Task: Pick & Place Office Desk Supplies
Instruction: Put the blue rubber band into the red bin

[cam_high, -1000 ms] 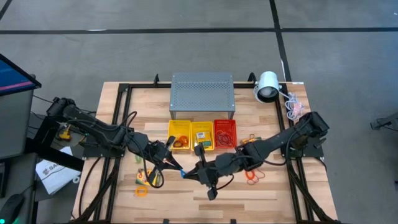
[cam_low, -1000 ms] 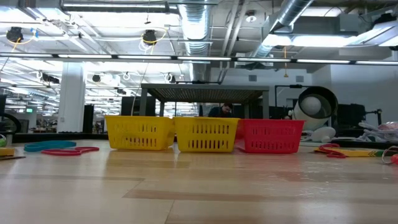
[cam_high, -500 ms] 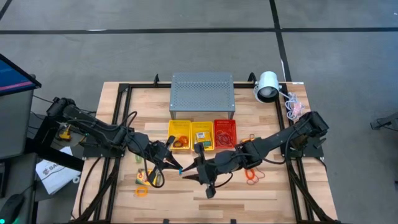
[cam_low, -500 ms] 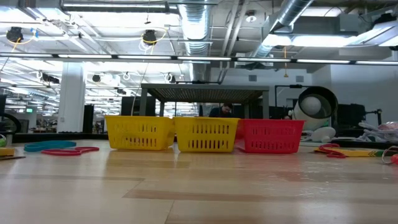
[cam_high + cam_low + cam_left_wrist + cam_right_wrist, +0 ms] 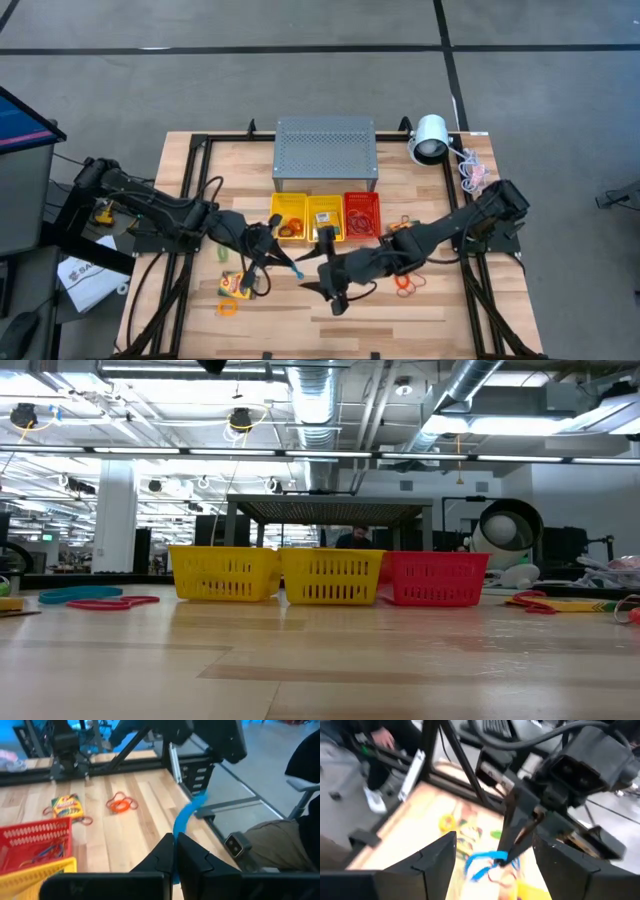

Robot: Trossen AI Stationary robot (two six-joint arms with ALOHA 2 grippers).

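Note:
My left gripper (image 5: 281, 263) is shut on a blue band loop (image 5: 189, 815) above the table's middle, near the front of the three baskets. My right gripper (image 5: 308, 276) faces it from the right and is open. Its two fingers (image 5: 437, 851) stand on either side of the band (image 5: 482, 861) and of my left fingertips, touching neither. A crayon box (image 5: 235, 285), an orange loop (image 5: 228, 307) and a green piece (image 5: 222, 255) lie on the wood at the left. More orange bands (image 5: 405, 283) lie at the right. My left gripper pinches one end of the blue band (image 5: 176, 836) between its two fingertips. The fingers come from the table's left, slanting a little downward. The band juts out ahead of the fingers, curving upward, lifted clear of the table.
Two yellow baskets (image 5: 288, 217) (image 5: 325, 217) and a red basket (image 5: 362, 214) stand in a row in front of the grey perforated box (image 5: 325, 150). A white lamp (image 5: 430, 138) is at the far right. A black frame (image 5: 190, 200) rims the table.
My right gripper has opened and let go of the blue band, staying where it was. The band remains in my left gripper, its free end now a little nearer the baskets.

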